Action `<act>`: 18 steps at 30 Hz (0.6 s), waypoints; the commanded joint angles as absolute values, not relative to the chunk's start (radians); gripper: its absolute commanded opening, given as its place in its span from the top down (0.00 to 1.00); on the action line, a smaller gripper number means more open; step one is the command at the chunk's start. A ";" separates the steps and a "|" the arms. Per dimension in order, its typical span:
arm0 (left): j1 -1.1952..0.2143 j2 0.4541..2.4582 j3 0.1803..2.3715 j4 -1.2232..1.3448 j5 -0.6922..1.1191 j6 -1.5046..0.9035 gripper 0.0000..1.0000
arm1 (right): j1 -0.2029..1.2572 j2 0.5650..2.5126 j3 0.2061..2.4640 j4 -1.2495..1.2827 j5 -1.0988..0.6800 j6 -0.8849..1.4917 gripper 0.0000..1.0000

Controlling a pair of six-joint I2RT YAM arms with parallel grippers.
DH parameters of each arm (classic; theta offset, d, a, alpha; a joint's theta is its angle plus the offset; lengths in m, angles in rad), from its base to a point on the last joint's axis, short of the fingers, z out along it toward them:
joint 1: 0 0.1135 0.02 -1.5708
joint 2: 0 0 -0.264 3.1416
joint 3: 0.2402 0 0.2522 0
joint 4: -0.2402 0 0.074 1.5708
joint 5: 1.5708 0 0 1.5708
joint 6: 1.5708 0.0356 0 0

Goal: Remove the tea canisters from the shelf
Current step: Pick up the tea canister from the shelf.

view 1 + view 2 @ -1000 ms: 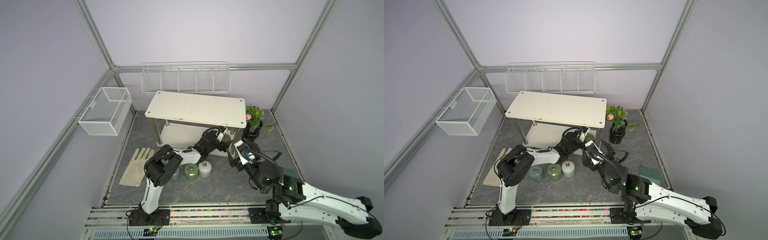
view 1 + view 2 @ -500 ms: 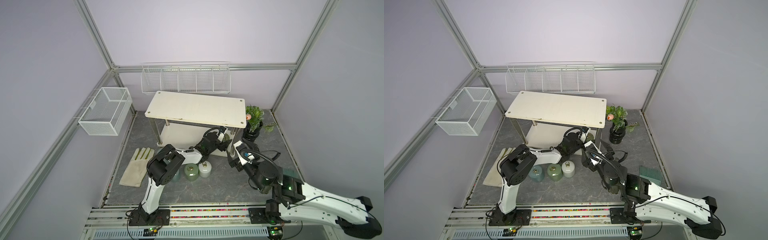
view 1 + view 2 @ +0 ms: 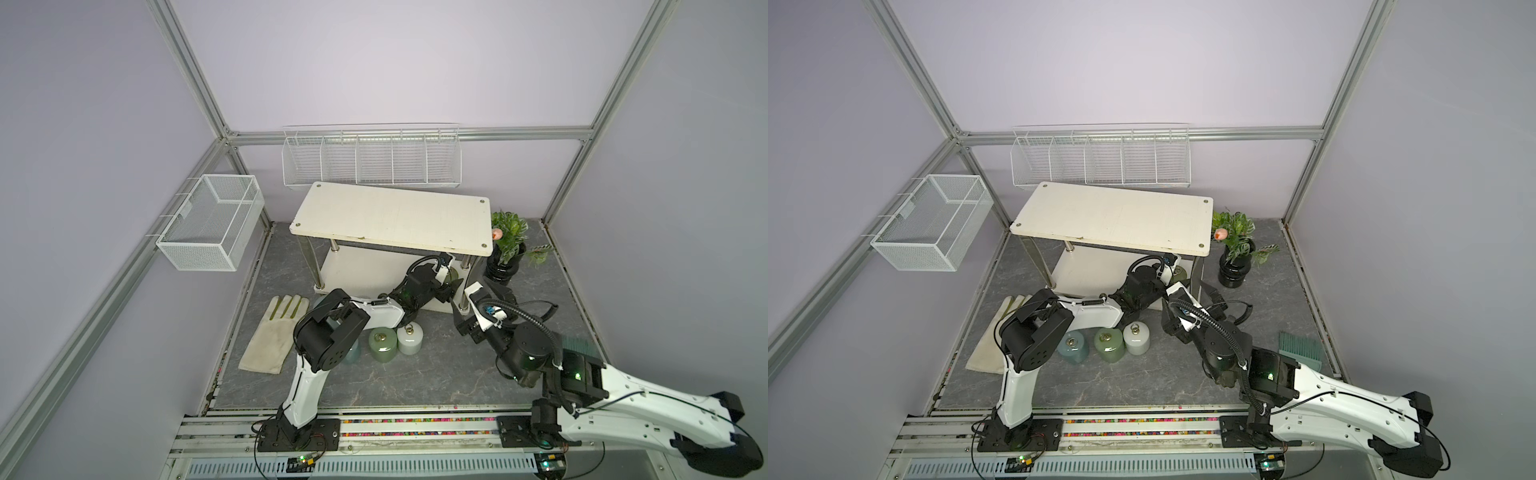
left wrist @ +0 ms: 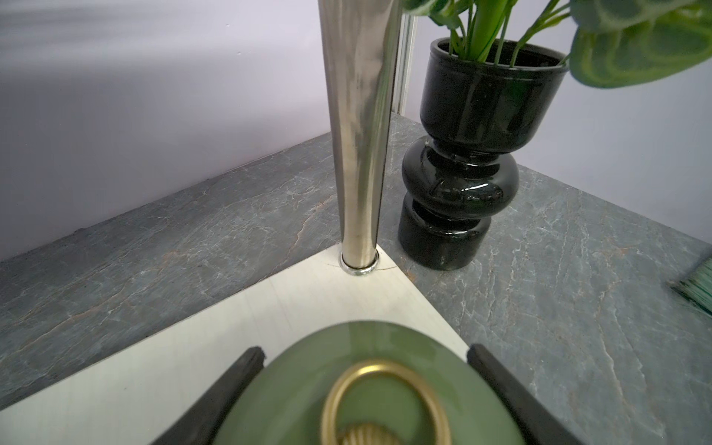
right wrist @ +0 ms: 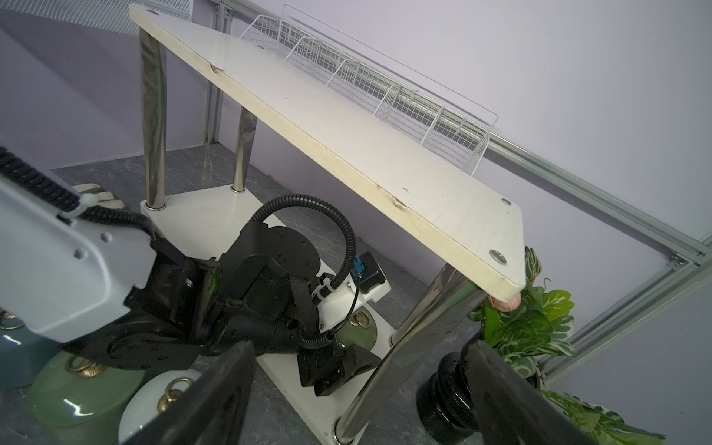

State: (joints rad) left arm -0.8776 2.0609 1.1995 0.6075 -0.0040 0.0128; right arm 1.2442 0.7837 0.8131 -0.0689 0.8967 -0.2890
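Now working under the shelf (image 3: 390, 216), the robot is taking out another canister. At far left in both top views, a glove (image 3: 276, 332) is lying on the tabletop (image 3: 415, 382). Beside it, a blue-grey canister (image 3: 1073, 351), a second green canister (image 3: 1109, 345) and a white canister (image 3: 1136, 340) are standing in a row in front of the shelf, already off it.

Further right, the left end effector (image 4: 366, 352) is reaching beneath the top board and clamping a green canister (image 5: 364, 333). That canister is sitting at the right end of the lower board (image 4: 269, 319), close to a corner post (image 4: 360, 154). The right end effector (image 5: 356, 343) is hovering near that end with its fingers spread and nothing between them. Beyond the post, a black vase (image 4: 458, 192) is standing on the tabletop.

The grasp looks made and the lift-out not yet begun. The next move is probably calling for a low pull away from the post and out from under the top board. A set-down on bare tabletop by the row would follow, with the right arm out of the path.

Both top views are hiding the grip under the top board. The left wrist view is showing the fingers (image 4: 246, 370) flanking the lid and its brass ring. The right wrist view is showing the gap between the boards, with the left arm's cable looping inside it. Only the top views are showing the whole row.
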 commanded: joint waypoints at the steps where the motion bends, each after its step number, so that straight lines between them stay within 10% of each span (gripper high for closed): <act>1: -0.885 2.006 1.172 0.623 -0.032 0.049 0.34 | 1.238 0.787 0.802 -0.036 0.893 -0.296 0.11; 18: -0.885 1.836 1.053 0.643 -0.066 0.089 0.35 | 1.237 0.794 0.797 -0.021 0.889 -0.294 0.11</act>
State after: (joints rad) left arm -0.8783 1.9072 1.0542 0.5755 -0.0566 0.0582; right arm 1.2430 0.7921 0.8112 -0.0608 0.8928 -0.2890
